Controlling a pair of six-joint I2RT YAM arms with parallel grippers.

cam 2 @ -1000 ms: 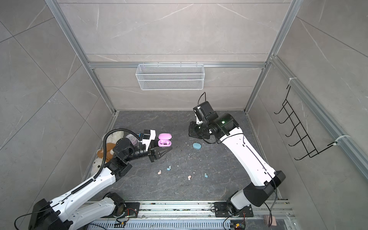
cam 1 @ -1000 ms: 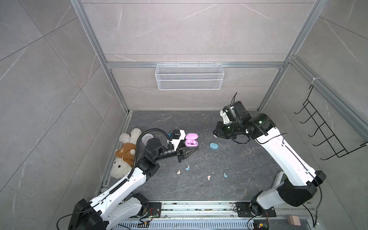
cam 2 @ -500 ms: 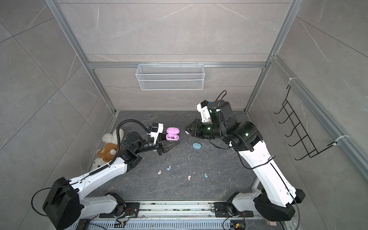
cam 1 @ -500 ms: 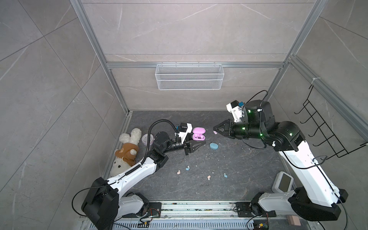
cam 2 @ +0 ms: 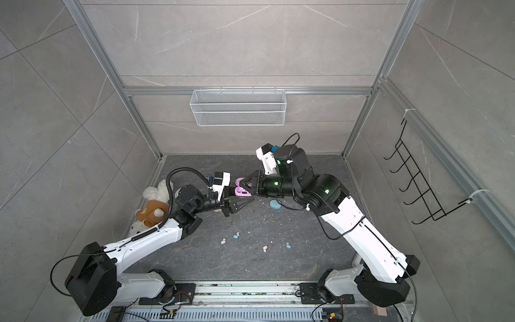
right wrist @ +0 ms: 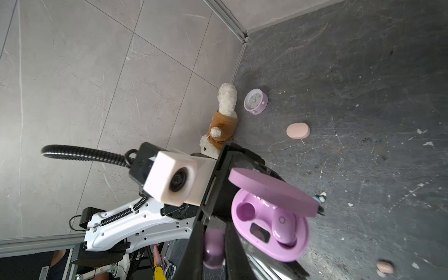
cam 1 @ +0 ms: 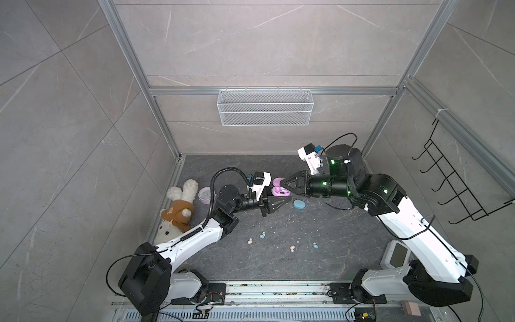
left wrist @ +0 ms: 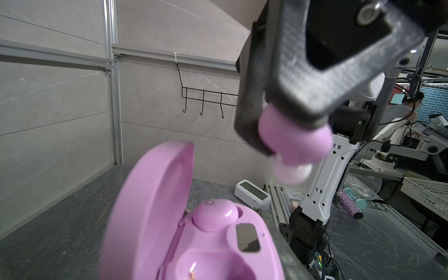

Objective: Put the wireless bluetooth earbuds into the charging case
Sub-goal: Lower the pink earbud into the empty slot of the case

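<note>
The left pincer (cam 1: 278,202) is clenched on the open lilac oval plastic charging case (left wrist: 218,244), its lid (left wrist: 150,206) raised. One lilac plastic earbud (left wrist: 213,215) sits seated on the side away from that pincer's wrist, and the socket (left wrist: 208,264) nearer it is bare. Facing it, the right pincer (cam 1: 283,184) grasps the second lilac earbud (left wrist: 294,143), just above the case and not touching. Four loose peach-pink and light blue buds (cam 1: 292,248) lie on the dark marbled floor (cam 1: 334,223), nearer the arm bases than either pincer. Likely trouble: the bud meets the socket askew and jams, the right pincer knocks the lid shut, or downward pressure twists the case out of the left grip.
</note>
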